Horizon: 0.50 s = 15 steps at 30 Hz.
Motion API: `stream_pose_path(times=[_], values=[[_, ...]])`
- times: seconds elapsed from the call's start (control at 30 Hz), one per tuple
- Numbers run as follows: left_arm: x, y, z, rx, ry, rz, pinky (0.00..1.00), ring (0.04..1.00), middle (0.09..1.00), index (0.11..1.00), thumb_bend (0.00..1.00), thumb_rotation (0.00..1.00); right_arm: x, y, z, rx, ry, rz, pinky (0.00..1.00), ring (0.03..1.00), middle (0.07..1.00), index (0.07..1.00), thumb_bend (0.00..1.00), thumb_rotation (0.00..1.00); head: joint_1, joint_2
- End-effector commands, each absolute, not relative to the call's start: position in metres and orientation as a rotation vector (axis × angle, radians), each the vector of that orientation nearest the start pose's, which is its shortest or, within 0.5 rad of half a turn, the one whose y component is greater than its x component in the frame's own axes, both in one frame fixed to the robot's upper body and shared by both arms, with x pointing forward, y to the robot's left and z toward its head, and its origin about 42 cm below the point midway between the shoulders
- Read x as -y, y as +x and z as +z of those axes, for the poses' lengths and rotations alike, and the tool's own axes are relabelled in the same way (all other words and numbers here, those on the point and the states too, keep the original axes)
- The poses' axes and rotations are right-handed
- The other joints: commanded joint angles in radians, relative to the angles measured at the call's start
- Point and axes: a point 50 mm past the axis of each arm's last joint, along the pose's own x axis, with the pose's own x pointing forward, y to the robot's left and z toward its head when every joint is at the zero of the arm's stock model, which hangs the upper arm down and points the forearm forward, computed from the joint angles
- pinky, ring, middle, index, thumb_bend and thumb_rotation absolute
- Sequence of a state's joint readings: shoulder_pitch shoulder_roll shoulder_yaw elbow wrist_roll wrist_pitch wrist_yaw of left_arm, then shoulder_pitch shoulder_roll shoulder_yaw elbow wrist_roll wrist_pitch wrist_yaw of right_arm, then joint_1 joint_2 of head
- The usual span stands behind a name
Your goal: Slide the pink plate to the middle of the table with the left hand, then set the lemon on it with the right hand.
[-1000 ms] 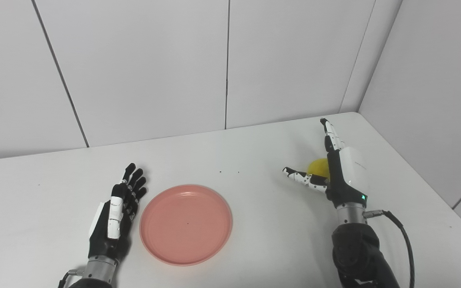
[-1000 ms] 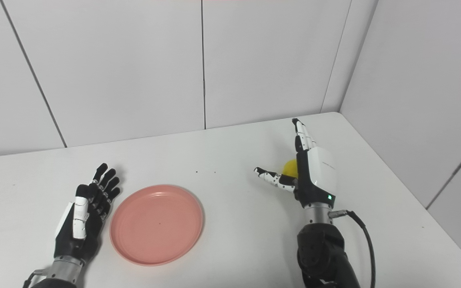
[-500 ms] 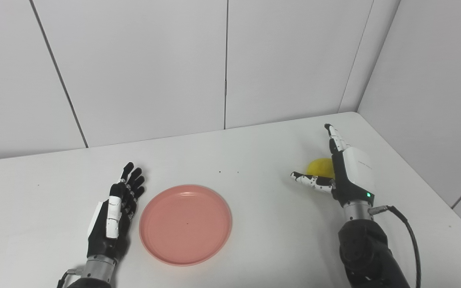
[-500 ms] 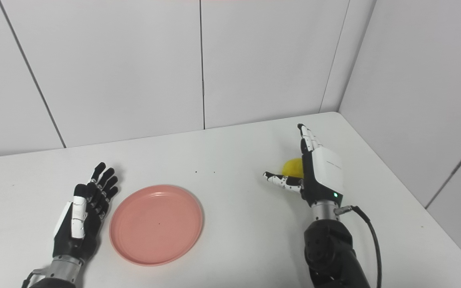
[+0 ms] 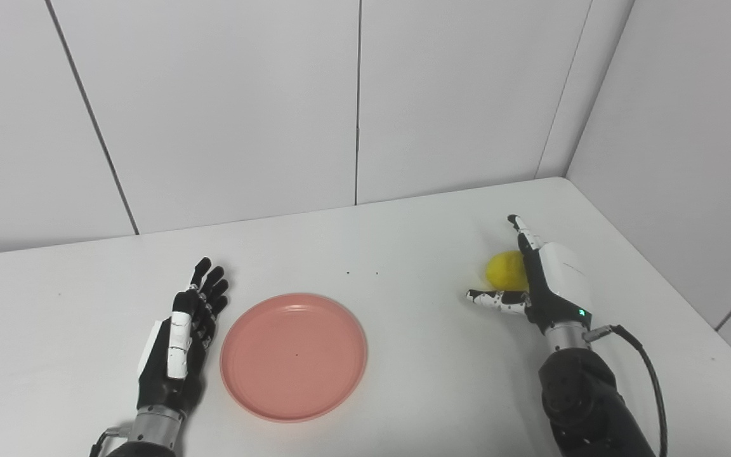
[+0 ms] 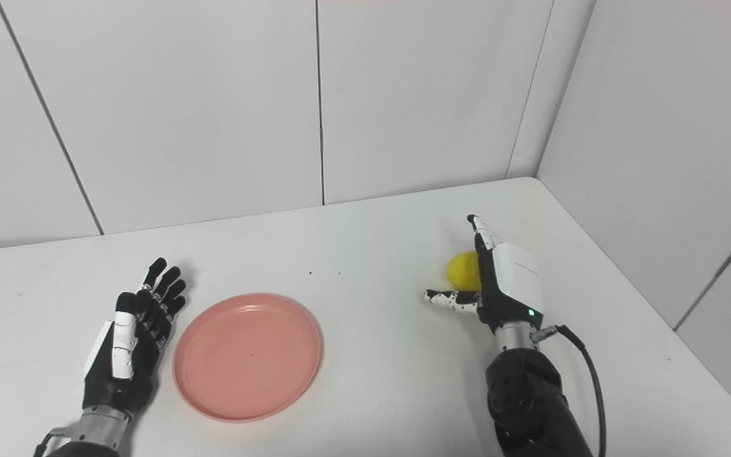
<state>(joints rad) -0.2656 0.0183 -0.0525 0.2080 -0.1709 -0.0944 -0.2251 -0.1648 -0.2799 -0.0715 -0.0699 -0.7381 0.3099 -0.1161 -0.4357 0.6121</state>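
beside the lemon, your right hand is spread, holding nothing; closing off-centre could roll it off the bench.

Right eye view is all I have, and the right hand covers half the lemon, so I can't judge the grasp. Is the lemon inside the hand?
Observer: In the left eye view most of the lemon shows. It lies on the table between the right hand's straight fingers and its thumb, and nothing is closed on it.
Operator: Does the thumb touch it?
Observer: The thumb lies just below the lemon's near edge; I cannot tell if they touch.
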Motion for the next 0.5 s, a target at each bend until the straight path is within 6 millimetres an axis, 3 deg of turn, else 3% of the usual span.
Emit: stream_pose_path(times=[0.0,0.27,0.37,0.43,0.47], values=[[-0.179,0.355,0.112,0.107,-0.132,-0.333,0.98,0.974,0.973,0.973,0.81,1.0,0.331,0.34,0.19,0.024,-0.988,-0.42,0.77,0.85,0.878,0.888,0.85,0.13,0.001,-0.001],[-0.179,0.354,0.114,0.11,-0.131,-0.334,0.98,0.977,0.977,0.978,0.81,1.0,0.334,0.345,0.179,-0.014,-0.951,-0.428,0.68,0.762,0.801,0.813,0.75,0.0,0.003,0.0],[-0.179,0.354,0.114,0.111,-0.135,-0.33,0.98,0.973,0.973,0.975,0.8,1.0,0.333,0.346,0.178,-0.011,-0.939,-0.447,0.58,0.671,0.741,0.763,0.68,0.0,0.003,0.0],[-0.179,0.353,0.114,0.108,-0.137,-0.329,0.97,0.968,0.967,0.97,0.81,1.0,0.333,0.346,0.178,-0.009,-0.926,-0.465,0.46,0.507,0.686,0.727,0.55,0.0,0.003,0.0],[-0.179,0.353,0.114,0.107,-0.137,-0.33,0.97,0.969,0.968,0.971,0.81,1.0,0.334,0.346,0.178,-0.007,-0.921,-0.471,0.42,0.484,0.663,0.71,0.53,0.0,0.003,0.0]])
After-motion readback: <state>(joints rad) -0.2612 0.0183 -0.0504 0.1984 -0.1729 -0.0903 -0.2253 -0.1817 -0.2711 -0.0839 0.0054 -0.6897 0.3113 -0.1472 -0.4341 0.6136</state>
